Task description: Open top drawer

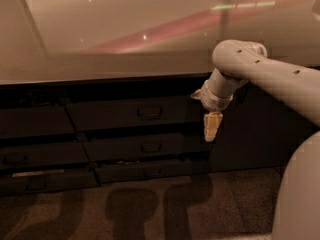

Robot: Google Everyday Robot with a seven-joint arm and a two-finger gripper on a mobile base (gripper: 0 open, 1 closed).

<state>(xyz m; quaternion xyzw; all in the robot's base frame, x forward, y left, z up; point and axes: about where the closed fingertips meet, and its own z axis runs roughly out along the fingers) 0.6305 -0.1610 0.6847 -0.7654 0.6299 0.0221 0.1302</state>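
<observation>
The pincer [213, 126] is hanging at the 3 o'clock end of the top drawer [115, 115], which is sitting shut under the worktop [100, 69]; the pincer is open. Barely moving, it is needing a centred hold on the handle [149, 113]

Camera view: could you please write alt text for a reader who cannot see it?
A white robot arm hangs its claw pointing down at the right end of the dark top drawer, clear of its central handle. A pale counter runs above; two shorter drawers sit below.
</observation>
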